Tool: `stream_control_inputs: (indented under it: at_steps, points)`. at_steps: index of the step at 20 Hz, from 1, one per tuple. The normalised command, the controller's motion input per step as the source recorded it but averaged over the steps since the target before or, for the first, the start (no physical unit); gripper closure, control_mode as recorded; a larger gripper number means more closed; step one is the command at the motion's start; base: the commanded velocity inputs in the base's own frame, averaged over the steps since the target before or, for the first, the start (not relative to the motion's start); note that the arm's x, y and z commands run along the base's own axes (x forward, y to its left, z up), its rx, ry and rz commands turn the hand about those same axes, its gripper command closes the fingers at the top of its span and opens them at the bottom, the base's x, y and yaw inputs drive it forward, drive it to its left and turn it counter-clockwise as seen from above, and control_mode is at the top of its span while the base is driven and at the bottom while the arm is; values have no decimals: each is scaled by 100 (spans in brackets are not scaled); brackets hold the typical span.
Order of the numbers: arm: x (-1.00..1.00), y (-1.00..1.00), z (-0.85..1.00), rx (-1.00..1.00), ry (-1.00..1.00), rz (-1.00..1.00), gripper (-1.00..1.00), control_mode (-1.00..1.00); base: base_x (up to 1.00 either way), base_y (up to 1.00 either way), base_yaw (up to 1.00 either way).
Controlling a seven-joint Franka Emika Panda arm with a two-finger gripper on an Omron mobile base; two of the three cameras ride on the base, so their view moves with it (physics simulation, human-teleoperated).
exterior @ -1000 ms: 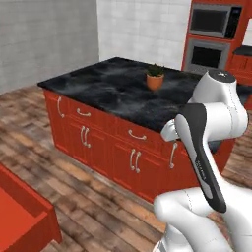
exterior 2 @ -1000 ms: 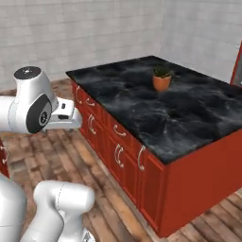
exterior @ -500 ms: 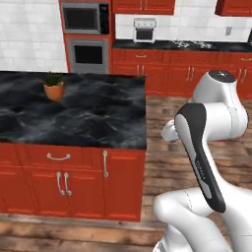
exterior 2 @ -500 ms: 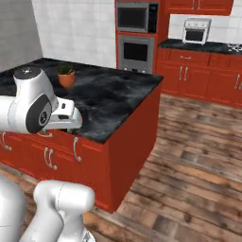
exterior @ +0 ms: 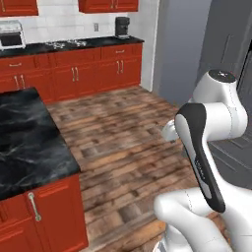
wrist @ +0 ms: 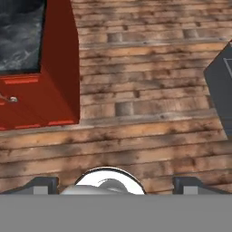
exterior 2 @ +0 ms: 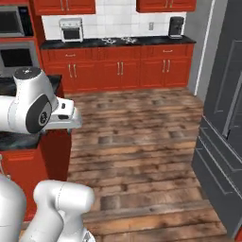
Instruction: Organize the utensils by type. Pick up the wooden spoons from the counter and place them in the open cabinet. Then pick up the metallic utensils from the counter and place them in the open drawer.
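Rendered evenly and fairly bright in all 3 views, without a visible light source or hard shadows, softly blurred and low in detail throughout, with faint pale sheen on the black counter (exterior: pixel 29 142) and slightly smeared planks on the wooden floor (exterior 2: pixel 142 142).

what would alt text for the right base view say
The white robot arm stands at left beside a red island with a black marble counter, over wooden plank floor. Red cabinets line the back wall; a dark fridge fills the right.
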Motion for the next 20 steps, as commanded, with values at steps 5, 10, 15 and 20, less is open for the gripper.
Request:
stream_control_inputs:
  at_steps: [5, 10, 15, 20]
  points:
    - [0, 0, 0, 0, 0, 0, -100, 100, 0, -2, -87]
    - [0, 0, 0, 0, 0, 0, -100, 100, 0, 0, -86]
    - [0, 0, 0, 0, 0, 0, -100, 100, 0, -3, -83]
    - [0, 0, 0, 0, 0, 0, -100, 100, 0, -1, -68]
